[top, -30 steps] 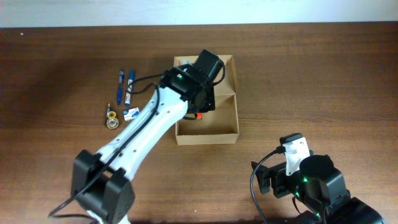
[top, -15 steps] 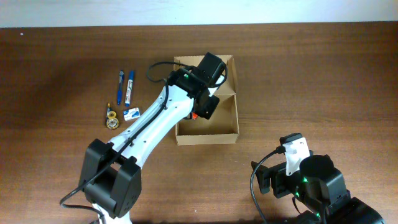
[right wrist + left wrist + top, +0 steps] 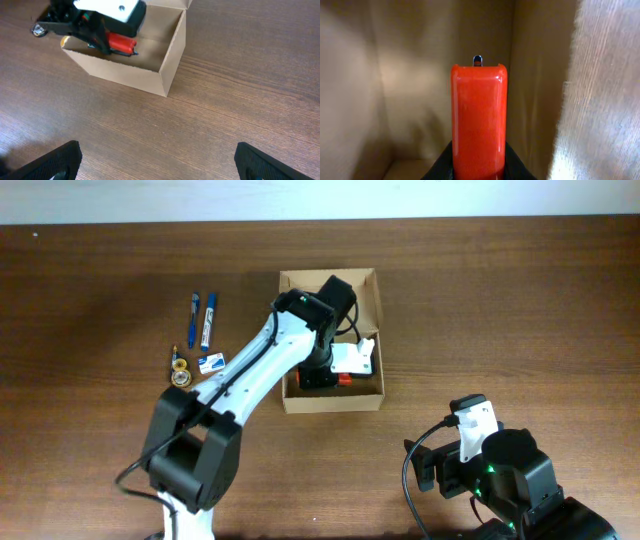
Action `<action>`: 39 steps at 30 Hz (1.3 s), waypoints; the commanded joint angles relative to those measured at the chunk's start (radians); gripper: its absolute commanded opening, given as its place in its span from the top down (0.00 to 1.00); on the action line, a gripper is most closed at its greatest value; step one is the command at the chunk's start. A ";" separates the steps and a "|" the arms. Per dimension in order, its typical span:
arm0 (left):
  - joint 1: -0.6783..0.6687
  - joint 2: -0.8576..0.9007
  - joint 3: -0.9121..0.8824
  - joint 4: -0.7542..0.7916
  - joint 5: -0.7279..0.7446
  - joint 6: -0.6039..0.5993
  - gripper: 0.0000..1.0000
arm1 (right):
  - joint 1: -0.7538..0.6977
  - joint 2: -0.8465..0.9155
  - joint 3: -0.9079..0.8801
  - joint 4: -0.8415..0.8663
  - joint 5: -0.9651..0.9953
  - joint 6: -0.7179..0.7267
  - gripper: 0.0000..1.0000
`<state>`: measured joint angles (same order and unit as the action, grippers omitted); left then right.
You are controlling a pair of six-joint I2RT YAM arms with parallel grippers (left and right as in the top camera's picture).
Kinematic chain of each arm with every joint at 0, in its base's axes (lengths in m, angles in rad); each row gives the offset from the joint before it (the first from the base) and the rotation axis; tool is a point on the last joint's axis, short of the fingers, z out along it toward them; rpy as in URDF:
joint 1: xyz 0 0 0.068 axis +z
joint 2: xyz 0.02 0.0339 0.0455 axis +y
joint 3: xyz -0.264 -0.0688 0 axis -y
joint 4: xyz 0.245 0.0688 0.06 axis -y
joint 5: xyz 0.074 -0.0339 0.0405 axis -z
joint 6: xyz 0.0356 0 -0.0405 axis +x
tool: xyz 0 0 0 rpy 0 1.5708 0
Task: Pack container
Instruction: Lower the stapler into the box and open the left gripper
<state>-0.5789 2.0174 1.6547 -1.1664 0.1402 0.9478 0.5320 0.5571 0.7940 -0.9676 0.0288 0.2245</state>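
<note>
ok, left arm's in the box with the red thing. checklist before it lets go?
1. left fingers shut on red item: ok
2. red item inside the container walls: ok
3. red item resting on the box floor: cannot tell
4. right fingers open, away from the container: ok
5. everything packed: not ok, pens and tape roll lie on the table

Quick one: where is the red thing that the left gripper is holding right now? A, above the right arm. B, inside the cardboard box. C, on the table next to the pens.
B: the left gripper is shut on the red object, down between the brown walls of the container, as the right wrist view also shows.
</note>
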 commanded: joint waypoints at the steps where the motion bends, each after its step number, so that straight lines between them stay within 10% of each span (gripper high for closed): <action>1: 0.034 0.027 -0.006 -0.001 0.040 0.034 0.98 | 0.005 -0.006 -0.002 0.002 0.009 -0.004 0.01; 23: 0.077 0.029 -0.047 0.014 0.127 0.053 0.98 | 0.005 -0.006 -0.002 0.002 0.009 -0.004 0.01; 30: 0.077 0.030 -0.051 0.013 0.127 0.053 0.64 | 0.005 -0.006 -0.002 0.002 0.009 -0.004 0.01; 39: 0.077 0.030 -0.010 0.014 0.126 0.010 0.62 | 0.005 -0.006 -0.002 0.002 0.009 -0.004 0.01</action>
<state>-0.5018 2.0453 1.6138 -1.1545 0.2401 0.9779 0.5320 0.5571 0.7940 -0.9676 0.0288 0.2241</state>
